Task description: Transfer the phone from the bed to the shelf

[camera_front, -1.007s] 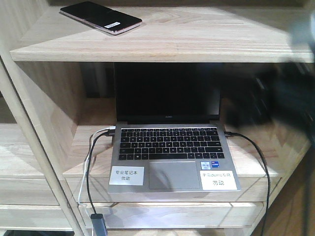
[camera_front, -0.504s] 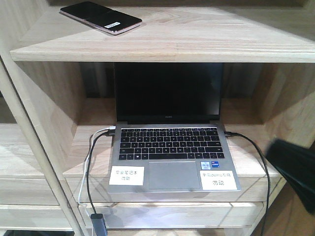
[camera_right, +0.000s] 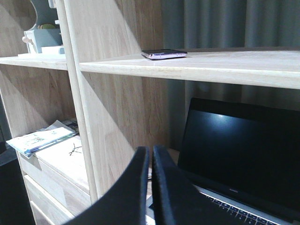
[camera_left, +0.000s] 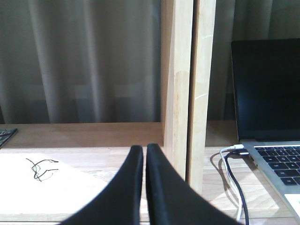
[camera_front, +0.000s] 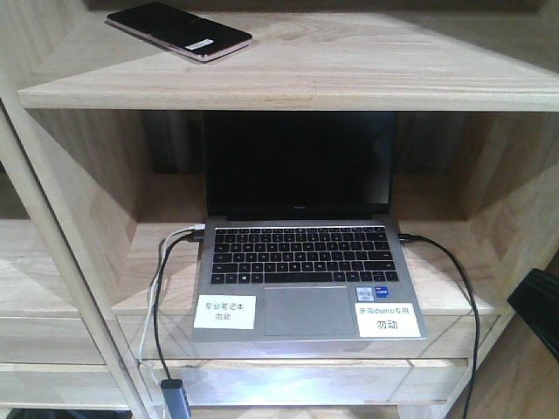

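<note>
The phone (camera_front: 179, 30) lies flat on the pale oak shelf (camera_front: 367, 61), near its back left corner, sticker end toward the front. In the right wrist view the phone (camera_right: 164, 54) shows as a thin dark slab on the shelf (camera_right: 220, 65), above and ahead of my right gripper (camera_right: 151, 150). That gripper is shut and holds nothing. My left gripper (camera_left: 144, 149) is also shut and empty, low beside the shelving upright (camera_left: 187, 89). A dark part of the right arm (camera_front: 539, 314) shows at the front view's right edge. The bed is out of view.
An open silver laptop (camera_front: 301, 262) sits on the lower board under the shelf, with cables (camera_front: 162, 297) hanging off its left side and a black cable (camera_front: 463, 288) on its right. Papers (camera_right: 40, 138) lie in the left bay. Grey curtains (camera_left: 84, 61) hang behind.
The dark right arm has drawn back from mid-height at the right of the front view, down to the lower right edge. The phone stays still on the shelf.
</note>
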`<state>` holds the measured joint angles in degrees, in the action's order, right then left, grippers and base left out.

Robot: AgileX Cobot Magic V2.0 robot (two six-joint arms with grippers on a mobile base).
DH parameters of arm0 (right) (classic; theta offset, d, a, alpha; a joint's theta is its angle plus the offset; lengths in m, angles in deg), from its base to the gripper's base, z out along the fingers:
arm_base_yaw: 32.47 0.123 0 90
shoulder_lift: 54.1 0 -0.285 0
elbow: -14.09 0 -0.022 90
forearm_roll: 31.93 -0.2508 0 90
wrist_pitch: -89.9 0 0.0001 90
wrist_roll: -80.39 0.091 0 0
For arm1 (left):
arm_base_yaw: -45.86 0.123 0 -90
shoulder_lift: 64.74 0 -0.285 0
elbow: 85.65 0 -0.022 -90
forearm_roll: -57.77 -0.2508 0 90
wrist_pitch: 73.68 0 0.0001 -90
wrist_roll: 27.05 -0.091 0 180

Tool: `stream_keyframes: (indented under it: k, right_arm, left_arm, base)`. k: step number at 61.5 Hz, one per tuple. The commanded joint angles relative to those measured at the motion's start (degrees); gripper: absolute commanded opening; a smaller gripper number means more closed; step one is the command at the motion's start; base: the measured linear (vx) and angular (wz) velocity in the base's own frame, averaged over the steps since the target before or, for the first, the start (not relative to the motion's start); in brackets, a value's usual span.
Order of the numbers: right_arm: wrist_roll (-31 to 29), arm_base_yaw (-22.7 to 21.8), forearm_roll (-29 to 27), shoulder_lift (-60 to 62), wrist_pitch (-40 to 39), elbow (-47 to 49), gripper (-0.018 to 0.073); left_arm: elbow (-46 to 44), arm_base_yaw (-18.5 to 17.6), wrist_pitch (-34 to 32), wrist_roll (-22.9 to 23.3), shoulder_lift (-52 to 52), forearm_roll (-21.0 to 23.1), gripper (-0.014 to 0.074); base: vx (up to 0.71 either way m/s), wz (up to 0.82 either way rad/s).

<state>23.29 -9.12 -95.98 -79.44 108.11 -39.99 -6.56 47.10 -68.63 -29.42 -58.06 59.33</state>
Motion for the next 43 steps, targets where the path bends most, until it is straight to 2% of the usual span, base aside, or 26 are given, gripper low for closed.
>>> stream_keyframes:
  k: [1, 31, 36, 43]
  right_arm:
    - [-0.6, -0.2, -1.1, -0.4, -1.7, 1.4, -0.0006]
    - [-0.3, -0.2, -0.7, -0.4, -2.1, 1.4, -0.0006]
    - [1.9, -0.2, 2.5, -0.4, -2.1, 1.4, -0.0006]
    - [11.9, -0.2, 12.3, -0.4, -2.1, 1.4, -0.0006]
  left_arm:
    - [-1.4, 0.2, -4.1, 0.5, -0.3, 0.6, 0.0001]
    - [-1.4, 0.2, -4.1, 0.5, -0.3, 0.6, 0.0001]
    - [-1.4, 0.2, -4.1, 0.5, -0.3, 0.6, 0.0001]
    - [-1.4, 0.2, -4.1, 0.5, -0.3, 0.6, 0.0001]
  base:
    - [0.0, 0.0]
    - [0.0, 0.0]
    - [0.0, 0.0]
    - [0.0, 0.0]
